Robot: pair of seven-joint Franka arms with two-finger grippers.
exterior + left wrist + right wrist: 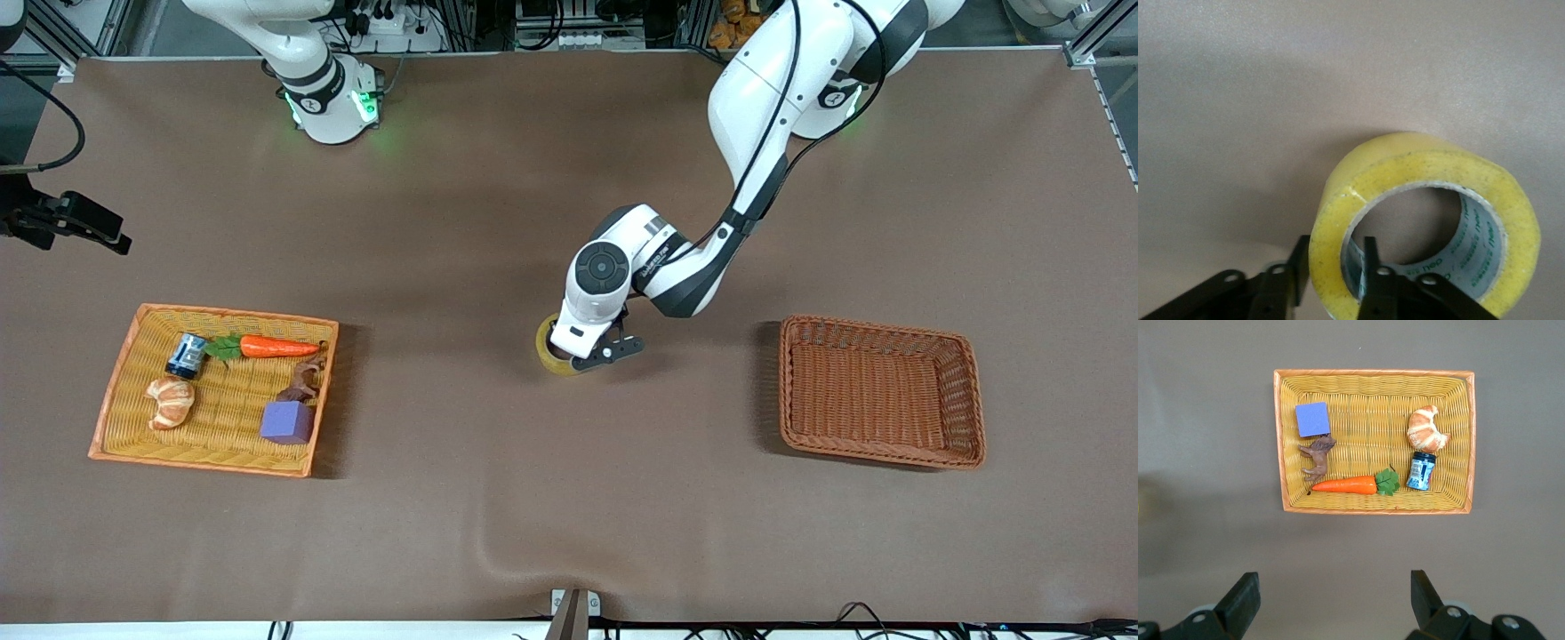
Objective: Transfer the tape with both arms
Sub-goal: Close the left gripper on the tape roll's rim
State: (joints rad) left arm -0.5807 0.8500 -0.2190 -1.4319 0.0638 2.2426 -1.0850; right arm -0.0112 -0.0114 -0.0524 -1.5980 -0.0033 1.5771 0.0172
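Observation:
The tape (pixel 546 343) is a yellowish ring with a grey core, at mid-table between the two baskets. My left gripper (pixel 594 358) reaches down onto it from the left arm. In the left wrist view the tape (pixel 1431 175) fills the frame, and the left gripper (pixel 1335 245) is closing on its wall, one finger (pixel 1300 257) outside the ring and the other inside the core. My right gripper (pixel 1333 580) hangs open and holds nothing, high over the table beside the yellow basket (pixel 1279 440). In the front view the right gripper (pixel 93 229) shows at the right arm's end.
The yellow basket (pixel 117 384) holds a carrot (pixel 277 347), a croissant toy (pixel 171 402), a small can (pixel 186 356), a purple block (pixel 287 422) and a brown animal figure (pixel 305 380). An empty brown wicker basket (pixel 876 325) stands toward the left arm's end.

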